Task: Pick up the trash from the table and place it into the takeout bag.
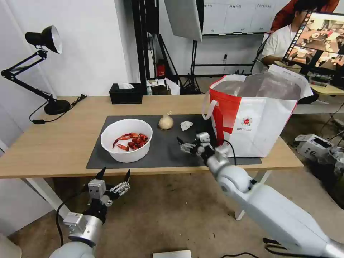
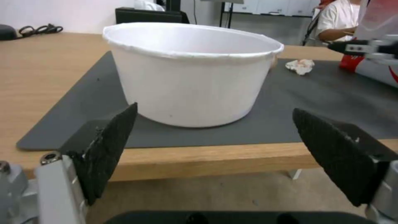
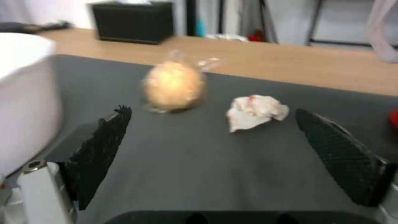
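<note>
Aiming: right pincer (image 3: pixel 211 155) spread, low over the table (image 1: pixel 53 143).
Tissue (image 3: pixel 255 112): just ahead; I judge it light, soft; pinch its middle.
Left pincer (image 1: pixel 114 176): spread, idle.

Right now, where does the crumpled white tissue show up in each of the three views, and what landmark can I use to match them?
Head view: crumpled white tissue on the dark grey mat, between the beige pouch and the takeout bag.
Left wrist view: tissue far off, past the white bowl.
Right wrist view: tissue close ahead, beside the pouch.
Shared landmark: the black tissue box behind the mat.
</note>
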Motion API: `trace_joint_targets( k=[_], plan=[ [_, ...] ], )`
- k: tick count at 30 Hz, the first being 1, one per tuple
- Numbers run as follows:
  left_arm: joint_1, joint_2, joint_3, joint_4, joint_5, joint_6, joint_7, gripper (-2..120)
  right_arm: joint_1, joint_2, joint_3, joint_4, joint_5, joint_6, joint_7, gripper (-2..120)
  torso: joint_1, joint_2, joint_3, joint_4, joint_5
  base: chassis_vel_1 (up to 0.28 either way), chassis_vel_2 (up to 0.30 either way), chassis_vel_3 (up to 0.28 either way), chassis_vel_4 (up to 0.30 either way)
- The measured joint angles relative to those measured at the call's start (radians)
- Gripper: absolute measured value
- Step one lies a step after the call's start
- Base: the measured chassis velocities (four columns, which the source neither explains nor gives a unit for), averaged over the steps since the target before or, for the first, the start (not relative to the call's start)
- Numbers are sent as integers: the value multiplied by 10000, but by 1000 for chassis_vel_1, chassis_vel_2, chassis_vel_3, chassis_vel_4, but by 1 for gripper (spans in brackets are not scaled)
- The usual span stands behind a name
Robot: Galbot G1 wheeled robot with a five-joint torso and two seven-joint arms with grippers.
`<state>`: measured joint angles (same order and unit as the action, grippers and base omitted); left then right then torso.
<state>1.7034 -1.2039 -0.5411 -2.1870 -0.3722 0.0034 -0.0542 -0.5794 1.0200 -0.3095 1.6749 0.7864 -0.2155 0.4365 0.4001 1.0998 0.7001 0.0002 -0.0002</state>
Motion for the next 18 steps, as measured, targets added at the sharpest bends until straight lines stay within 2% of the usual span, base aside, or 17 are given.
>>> trace_joint_targets(
  k=[3,13,18],
  plan=[
    [-4,-2,41,29,0,7,-6,100,466,536,-177,-538,259,-576,828,100,0,0,0,0,0,0,0,0,0],
    [6,-176,140,153,45,33,-29,100,839,1359,-263,-1352,398,-1101,1499,100,-1,0,-1,-2,0,0,0,0,0],
    [-22,24,166,216,-7,33,-14,100,1082,1770,-261,-1726,534,-1336,1938,100,-1,1,-1,-1,0,0,0,0,0]
  ],
)
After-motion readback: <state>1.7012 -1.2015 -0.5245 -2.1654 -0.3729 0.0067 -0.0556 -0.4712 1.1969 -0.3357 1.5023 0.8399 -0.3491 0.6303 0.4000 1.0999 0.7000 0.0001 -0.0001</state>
